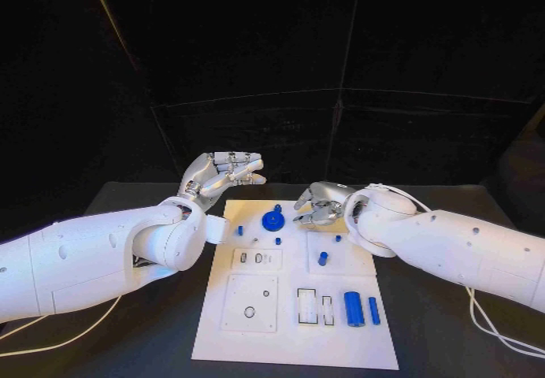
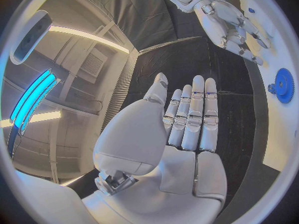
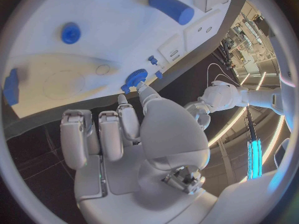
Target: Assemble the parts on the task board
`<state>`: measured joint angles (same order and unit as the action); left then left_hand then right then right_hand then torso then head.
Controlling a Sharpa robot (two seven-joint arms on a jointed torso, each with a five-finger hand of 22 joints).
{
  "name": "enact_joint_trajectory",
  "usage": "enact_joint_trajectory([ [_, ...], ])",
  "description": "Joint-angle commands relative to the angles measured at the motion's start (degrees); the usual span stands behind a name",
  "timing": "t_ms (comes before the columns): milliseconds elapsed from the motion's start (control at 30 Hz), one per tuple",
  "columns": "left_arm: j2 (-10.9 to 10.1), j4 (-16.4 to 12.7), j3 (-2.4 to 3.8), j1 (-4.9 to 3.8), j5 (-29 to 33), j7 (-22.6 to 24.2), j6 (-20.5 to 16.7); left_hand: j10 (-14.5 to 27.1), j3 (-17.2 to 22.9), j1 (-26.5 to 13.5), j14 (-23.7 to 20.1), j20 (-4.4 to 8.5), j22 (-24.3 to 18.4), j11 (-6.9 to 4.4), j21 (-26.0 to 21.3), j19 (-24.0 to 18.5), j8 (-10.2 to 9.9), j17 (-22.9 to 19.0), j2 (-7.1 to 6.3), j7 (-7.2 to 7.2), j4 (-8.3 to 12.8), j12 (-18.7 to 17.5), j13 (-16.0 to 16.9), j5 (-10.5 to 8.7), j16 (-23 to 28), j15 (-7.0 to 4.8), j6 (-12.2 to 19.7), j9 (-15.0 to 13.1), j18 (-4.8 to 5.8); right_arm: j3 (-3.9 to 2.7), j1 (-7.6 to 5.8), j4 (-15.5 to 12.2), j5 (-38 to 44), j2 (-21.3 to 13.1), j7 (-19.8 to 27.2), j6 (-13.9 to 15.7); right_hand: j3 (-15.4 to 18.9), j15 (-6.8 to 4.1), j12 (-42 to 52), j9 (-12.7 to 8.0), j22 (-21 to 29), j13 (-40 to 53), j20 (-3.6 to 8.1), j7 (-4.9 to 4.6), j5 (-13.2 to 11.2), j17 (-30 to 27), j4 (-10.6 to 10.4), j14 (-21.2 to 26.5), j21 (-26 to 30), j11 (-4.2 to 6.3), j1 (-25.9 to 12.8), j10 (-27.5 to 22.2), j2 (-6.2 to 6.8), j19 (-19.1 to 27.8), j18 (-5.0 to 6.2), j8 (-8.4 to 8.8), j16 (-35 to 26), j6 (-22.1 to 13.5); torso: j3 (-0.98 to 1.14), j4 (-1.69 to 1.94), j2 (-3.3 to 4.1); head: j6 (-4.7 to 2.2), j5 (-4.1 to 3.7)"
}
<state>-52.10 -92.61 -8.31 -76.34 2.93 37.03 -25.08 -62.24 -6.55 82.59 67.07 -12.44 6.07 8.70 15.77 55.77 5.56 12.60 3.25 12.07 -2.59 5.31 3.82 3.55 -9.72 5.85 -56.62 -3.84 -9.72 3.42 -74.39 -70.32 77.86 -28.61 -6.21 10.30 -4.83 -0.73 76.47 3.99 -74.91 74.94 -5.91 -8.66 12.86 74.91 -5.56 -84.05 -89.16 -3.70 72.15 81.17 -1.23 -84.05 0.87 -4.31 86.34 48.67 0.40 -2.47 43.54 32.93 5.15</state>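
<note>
Head view: cylinder (image 1: 354,308) (absent left wrist).

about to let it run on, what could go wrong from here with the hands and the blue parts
The right hand hangs close beside the round blue gear at the far end of the white task board; a careless reach might knock it. The large blue cylinder lies loose on its side and could roll if bumped. The left hand is raised, holding nothing.

You have the task board (image 1: 295,331) mid-table (image 1: 454,331); a gear (image 1: 272,220) sits at its far end, two cylinders (image 1: 354,308) near-right.
</note>
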Motion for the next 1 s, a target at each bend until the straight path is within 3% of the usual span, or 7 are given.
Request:
enact_joint_trajectory([
  [33, 0.1, 0.3, 0.05, -0.11, -0.3, 0.5, 1.4, -0.3, 0.0, 0.1, 0.2, 0.07, -0.1, 0.16, -0.3, 0.4, -0.4, 0.1, 0.37, 0.02, 0.3, -0.2, -0.1, -0.13, 0.4, 0.06, -0.3, 0.1, -0.82, -0.01, -0.18, -2.5, -10.5, -4.1, 11.0, 7.3, -0.9, 0.37, -1.2, 0.1, -12.0, 2.1, -0.17, -0.15, -0.8, 6.9, 2.9, -4.1, 0.5, -0.1, 3.6, -0.7, 1.2, -3.5, -0.08, -0.53, -0.7, 2.4, -0.14, -0.27, -0.13, -0.13, -0.03],
  [200, 0.4, 1.3, 0.04, -0.11, -0.3, 0.4, 2.4, -1.4, -0.1, 0.2, 0.8, 0.25, -0.2, -0.16, -0.3, 0.9, -0.3, 0.5, 0.65, -0.24, 0.9, -0.1, 0.0, -0.11, 0.4, -0.22, -1.1, 0.0, -0.85, 0.02, -0.21, -6.0, -17.5, -11.8, 16.7, 6.5, -2.0, 0.5, -3.2, 0.1, -10.0, 0.5, -0.27, -0.36, -0.2, 5.1, 6.5, -3.6, 1.4, -0.24, 7.2, -2.2, 2.94, -1.9, 0.42, -0.99, -1.8, 4.3, -0.13, -0.65, -0.37, -0.1, -0.5],
  [433, 0.6, 2.3, 0.04, -0.1, -0.5, 0.3, 3.4, -3.7, -0.4, 0.3, 2.3, 0.8, -0.1, -0.83, 0.1, 2.0, -0.3, 1.3, 1.15, -0.68, 1.6, 0.3, 0.2, -0.11, 0.3, -0.86, -2.1, 0.0, -0.9, 0.06, -0.2, -6.1, -19.6, -17.9, 19.0, 6.8, -1.9, 0.62, -5.1, 0.0, -8.8, -1.0, -0.36, -0.62, -0.1, 4.1, 7.7, -3.4, 2.0, -0.44, 7.5, -3.5, 3.94, -0.9, 0.73, -1.06, -2.5, 5.1, 0.03, -0.93, -0.56, -0.03, -1.29],
  [600, 0.9, 2.8, 0.03, -0.08, -1.0, 0.2, 4.0, -4.4, -0.6, 0.3, 2.7, 0.99, -0.1, -1.02, 0.2, 2.3, -0.4, 1.5, 1.31, -0.81, 1.8, 0.3, 0.3, -0.12, 0.3, -1.03, -2.5, 0.0, -0.89, 0.09, -0.11, -3.7, -19.2, -19.1, 19.4, 7.2, -1.7, 0.76, -5.7, -0.1, -8.5, -1.5, -0.47, -0.81, -0.3, 4.1, 7.9, -3.4, 2.2, -0.61, 7.4, -3.9, 4.32, -0.8, 0.79, -0.66, -2.6, 4.6, 0.27, -0.8, -0.47, -0.01, -1.57],
  [633, 0.9, 2.8, 0.03, -0.08, -1.1, 0.2, 4.0, -4.4, -0.6, 0.3, 2.7, 0.99, -0.1, -1.03, 0.2, 2.3, -0.4, 1.5, 1.3, -0.81, 1.8, 0.3, 0.3, -0.12, 0.3, -1.03, -2.5, 0.0, -0.89, 0.09, -0.06, -3.1, -18.9, -19.1, 19.3, 7.1, -1.6, 0.79, -5.8, -0.2, -8.5, -1.6, -0.49, -0.85, -0.4, 4.1, 8.0, -3.4, 2.2, -0.65, 7.3, -4.0, 4.37, -0.7, 0.8, -0.54, -2.6, 4.5, 0.22, -0.76, -0.49, -0.02, -1.56],
  [900, 1.2, 3.5, 0.02, -0.03, -1.2, 0.2, 4.5, -3.3, -1.1, 0.2, 1.7, 0.77, -0.5, -0.58, -0.4, 1.7, -1.2, 1.6, 1.17, -0.63, 2.5, -1.1, -0.1, -0.13, 1.5, -0.57, -1.9, 0.1, -0.72, 0.1, 1.94, 0.7, -16.7, -17.6, 18.7, 6.1, -0.9, 1.12, -7.2, -0.3, -7.8, -2.8, -0.8, -1.26, -0.7, 3.9, 8.3, -3.4, 2.6, -1.05, 6.9, -5.1, 4.62, -0.3, 0.95, 0.55, -2.9, 2.2, 0.76, -0.77, -0.47, 0.16, -1.59],
  [1000, 1.3, 3.7, 0.02, -0.02, -1.3, 0.2, 4.6, -2.7, -1.4, 0.2, 1.0, 0.53, -0.7, -0.36, -0.8, 1.3, -1.5, 1.5, 1.18, -0.52, 2.9, -1.5, -0.2, -0.13, 2.3, -0.28, -1.7, 0.1, -0.69, 0.1, 2.62, 1.7, -16.0, -16.8, 18.5, 5.8, -0.8, 1.18, -7.4, -0.3, -7.8, -3.0, -0.85, -1.35, -0.8, 4.0, 8.3, -3.4, 2.6, -1.12, 6.9, -5.3, 4.63, -0.2, 0.97, 0.64, -2.9, 1.8, 0.7, -0.74, -0.5, 0.38, -1.37],
])
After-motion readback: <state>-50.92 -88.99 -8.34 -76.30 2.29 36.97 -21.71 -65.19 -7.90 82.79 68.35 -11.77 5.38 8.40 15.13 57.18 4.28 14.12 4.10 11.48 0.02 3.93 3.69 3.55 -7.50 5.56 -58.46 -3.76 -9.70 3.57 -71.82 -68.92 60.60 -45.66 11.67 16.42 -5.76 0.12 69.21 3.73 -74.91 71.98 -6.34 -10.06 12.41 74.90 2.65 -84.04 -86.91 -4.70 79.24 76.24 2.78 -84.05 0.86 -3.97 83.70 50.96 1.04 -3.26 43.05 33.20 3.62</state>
